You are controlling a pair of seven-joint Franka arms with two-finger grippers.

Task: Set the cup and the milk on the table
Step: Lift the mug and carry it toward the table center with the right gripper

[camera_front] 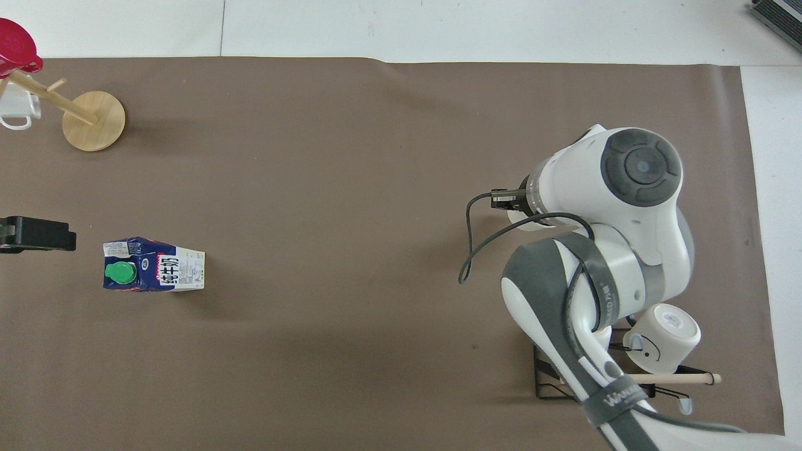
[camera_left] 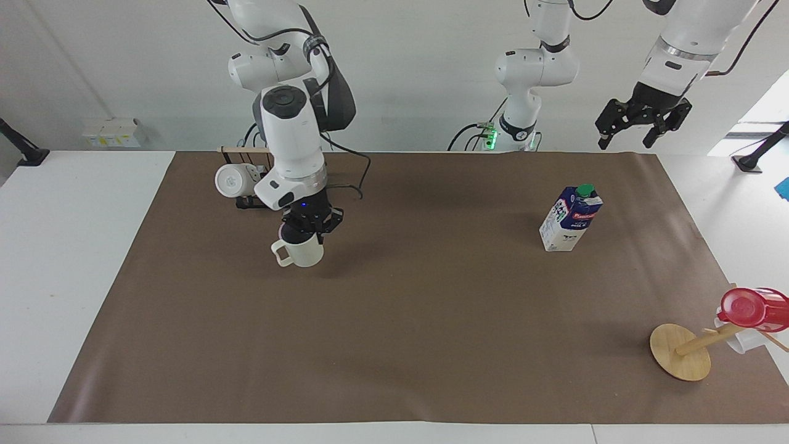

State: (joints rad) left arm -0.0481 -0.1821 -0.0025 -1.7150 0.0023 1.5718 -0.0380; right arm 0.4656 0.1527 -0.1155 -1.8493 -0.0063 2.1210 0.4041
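Observation:
The cup, a cream-white mug with a squarish handle, hangs upright from my right gripper, which is shut on its rim. The cup is low over the brown sheet of the table; I cannot tell if it touches. In the overhead view my right arm hides the cup. The milk stands upright on the sheet toward the left arm's end; it also shows in the overhead view. My left gripper waits open and empty, high over the table's edge near its base, and shows in the overhead view.
A black wire rack with a white mug stands near the right arm's base; the mug also shows in the overhead view. A wooden mug tree carries a red cup at the left arm's end.

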